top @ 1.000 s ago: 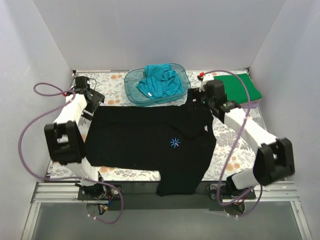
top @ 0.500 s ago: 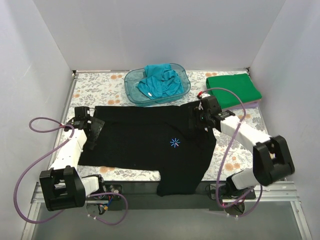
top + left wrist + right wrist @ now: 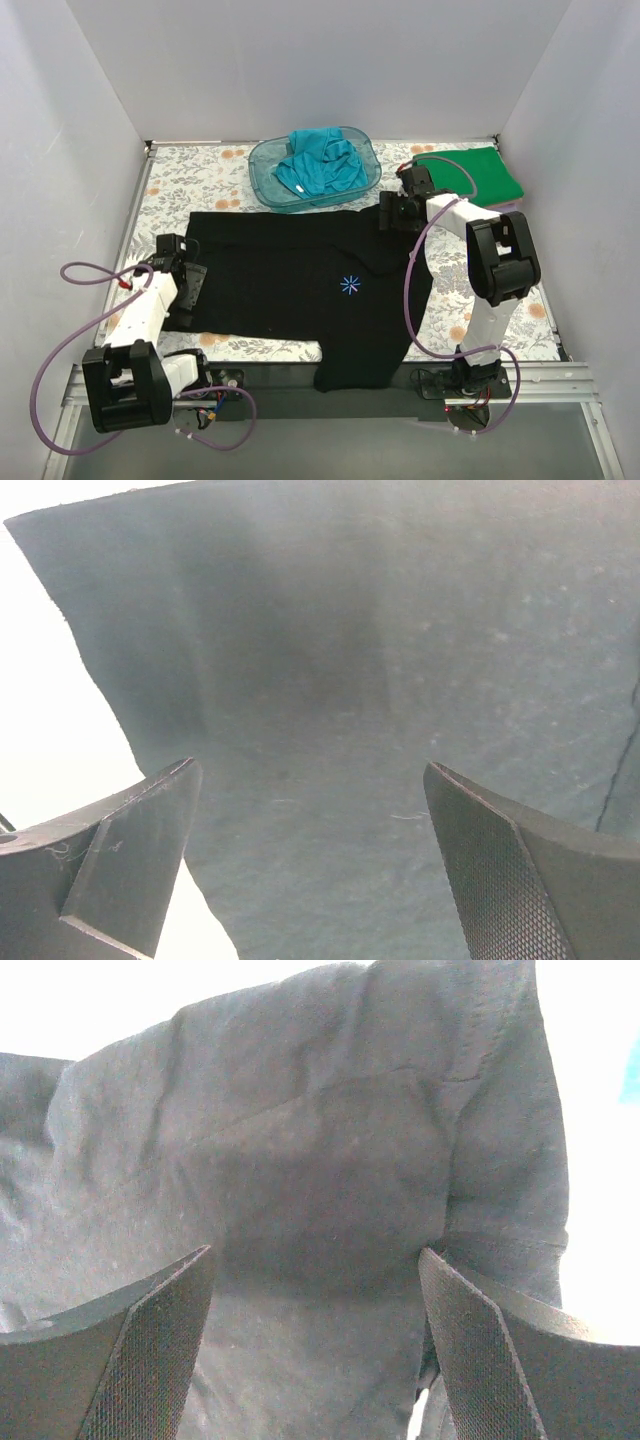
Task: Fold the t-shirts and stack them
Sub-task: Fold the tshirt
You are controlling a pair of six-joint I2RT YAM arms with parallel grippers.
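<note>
Now both claws hang over the black t-shirt (image 3: 300, 280), which lies spread flat across the middle of the table (image 3: 225, 175), with one part draped over the near edge. The left gripper (image 3: 188, 285) has its jaws spread wide over the shirt's left edge and holds nothing. The right gripper (image 3: 387, 213) is likewise released, its jaws wide over the flap of cloth at the shirt's far right corner.

The step in hand looks like taking hold for a fold. To do it well, each claw should come down so that one finger slides under the border and the other lands on top, pinching a thin bite rather than a bunched handful. On the right the flap is creased, so a bite close to its outer edge seems safest. Both grips should close before any lift, so the cloth rises evenly.

The green t-shirt (image 3: 468, 176) lies folded at the far right. The teal t-shirt (image 3: 318, 165) sits crumpled in the tub (image 3: 262, 170) at the far middle.
</note>
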